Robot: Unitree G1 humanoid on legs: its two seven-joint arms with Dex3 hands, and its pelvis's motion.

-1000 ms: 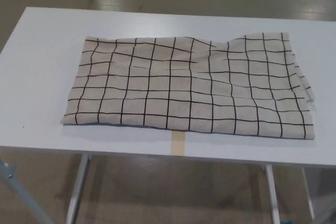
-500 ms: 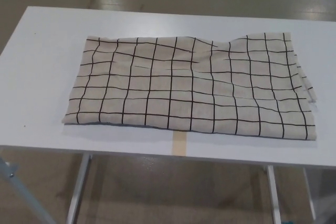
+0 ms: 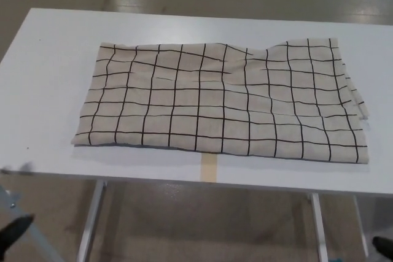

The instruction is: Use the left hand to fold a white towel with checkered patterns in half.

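Observation:
The white towel with black checks [image 3: 221, 102] lies spread flat on the white table [image 3: 49, 59], its long side running left to right. It has a few wrinkles near the middle and a bump on its far edge. A black tip of my left hand [image 3: 13, 230] shows at the bottom left corner, below the table's front edge and well clear of the towel. A small black bit of my right hand [image 3: 384, 246] shows at the bottom right corner, also below the table. Most of both hands is out of the picture.
A strip of tan tape [image 3: 209, 167] sits on the table's front edge just below the towel. White table legs [image 3: 91, 219] stand beneath, over a shiny floor. A grey metal bar [image 3: 18, 213] slants at the lower left.
Both hands have come into view at the bottom corners; neither showed before. The towel has not moved; the picture only jittered slightly.

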